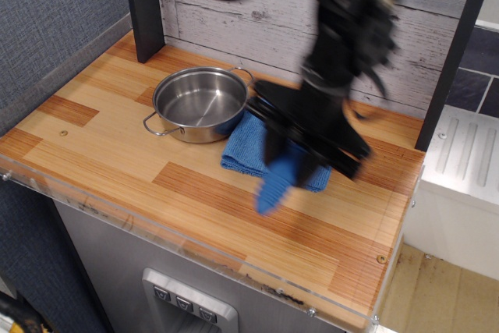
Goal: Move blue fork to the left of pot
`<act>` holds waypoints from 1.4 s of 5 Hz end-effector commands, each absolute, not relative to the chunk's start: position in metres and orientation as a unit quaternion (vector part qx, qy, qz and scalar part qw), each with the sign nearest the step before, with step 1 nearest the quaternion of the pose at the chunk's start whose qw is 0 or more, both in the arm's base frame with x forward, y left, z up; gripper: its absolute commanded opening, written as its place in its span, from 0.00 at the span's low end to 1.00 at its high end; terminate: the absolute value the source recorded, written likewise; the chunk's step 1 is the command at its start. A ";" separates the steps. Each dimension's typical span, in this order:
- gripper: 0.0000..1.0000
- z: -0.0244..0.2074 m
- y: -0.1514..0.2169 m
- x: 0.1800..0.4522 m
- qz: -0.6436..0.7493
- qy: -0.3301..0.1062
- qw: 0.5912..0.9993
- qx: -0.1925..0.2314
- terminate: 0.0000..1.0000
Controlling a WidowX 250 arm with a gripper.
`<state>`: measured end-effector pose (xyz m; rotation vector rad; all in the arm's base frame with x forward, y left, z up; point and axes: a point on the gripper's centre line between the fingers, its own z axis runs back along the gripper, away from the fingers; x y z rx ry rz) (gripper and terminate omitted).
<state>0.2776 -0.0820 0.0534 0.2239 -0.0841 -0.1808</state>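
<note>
The pot (200,103), shiny steel with two wire loop handles, stands empty at the back left of the wooden counter (117,154). My gripper (294,163), blurred by motion, hangs over the right part of the counter, to the right of the pot and in front of it. It is shut on the blue fork (274,185). The fork's chunky blue handle hangs down below the fingers, just above the wood at the cloth's front edge. The fork's tines are hidden in the gripper.
A flat blue cloth (242,150) lies right of the pot, mostly covered by my arm. A dark post (144,9) stands at the back left, and another (456,52) at the right. A planked wall runs along the back. The counter's front edge has a clear lip.
</note>
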 end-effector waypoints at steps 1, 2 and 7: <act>0.00 0.051 -0.109 0.271 -0.082 -0.056 0.990 0.104 0.00; 0.00 0.045 -0.108 0.274 -0.044 -0.050 0.993 0.093 0.00; 1.00 0.110 -0.051 0.299 -0.051 -0.131 0.990 -0.002 0.00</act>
